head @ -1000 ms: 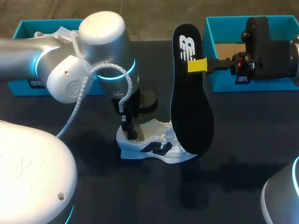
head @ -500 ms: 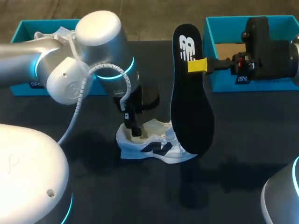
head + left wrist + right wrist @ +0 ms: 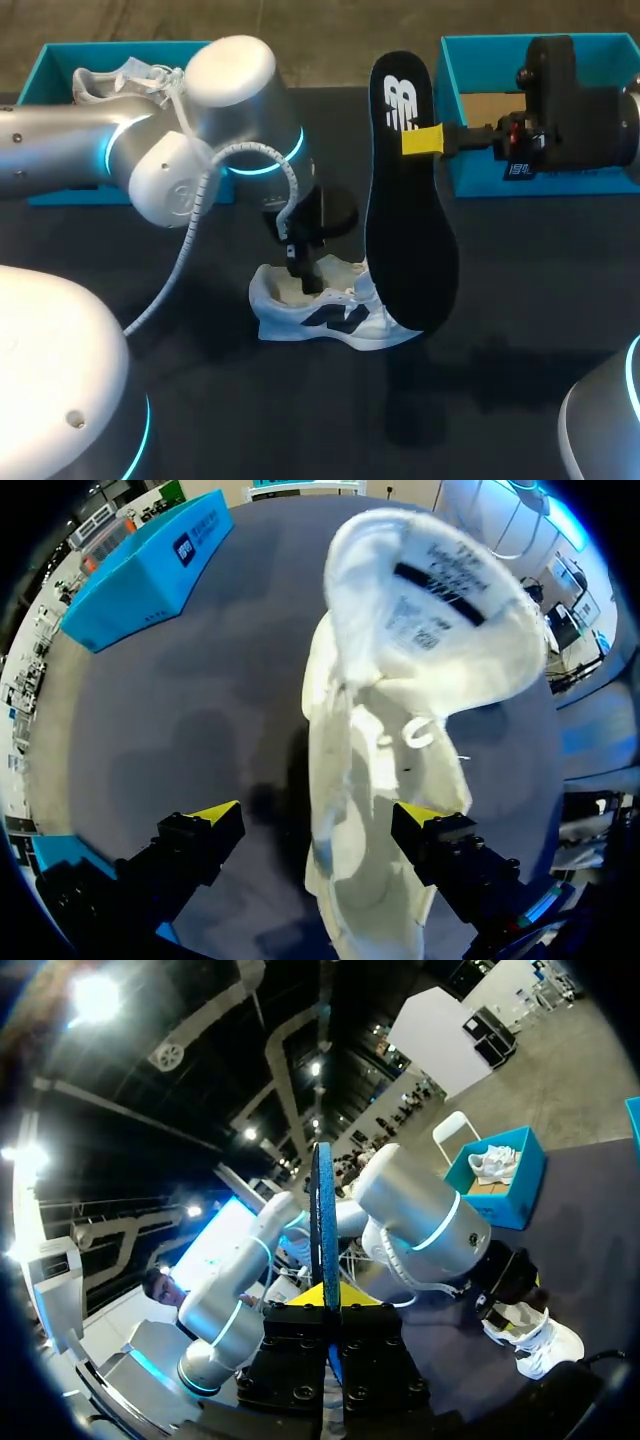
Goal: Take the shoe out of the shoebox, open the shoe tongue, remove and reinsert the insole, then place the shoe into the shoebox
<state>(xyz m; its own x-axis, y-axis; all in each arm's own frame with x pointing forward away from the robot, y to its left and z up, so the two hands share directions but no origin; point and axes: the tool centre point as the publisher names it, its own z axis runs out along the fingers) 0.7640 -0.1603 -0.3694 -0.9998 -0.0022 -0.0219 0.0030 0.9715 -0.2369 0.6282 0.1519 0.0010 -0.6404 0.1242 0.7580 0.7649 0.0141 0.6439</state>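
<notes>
A white shoe [image 3: 330,318] stands upright on the dark table, mid-table. My left gripper [image 3: 304,272] hangs right over its opening, fingers open. In the left wrist view the shoe [image 3: 400,690] runs between the spread yellow fingertips [image 3: 215,811] of the left gripper [image 3: 318,813], its tongue [image 3: 450,590] folded up and showing its label. My right gripper [image 3: 423,139] is shut on a black insole [image 3: 410,220], held upright above the shoe's toe end. The right wrist view shows that insole [image 3: 323,1215] edge-on between the fingers of the right gripper [image 3: 325,1305], with the shoe [image 3: 535,1340] below.
An open blue shoebox [image 3: 480,180] stands at the back right behind my right wrist. Another blue box [image 3: 50,65] at the back left holds a second white shoe [image 3: 115,80]. My left arm [image 3: 190,150] spans the table's left half.
My left arm has swung to the right, carrying its open gripper from the shoe's heel end toward the middle of its opening. The right gripper and insole have stayed still.
</notes>
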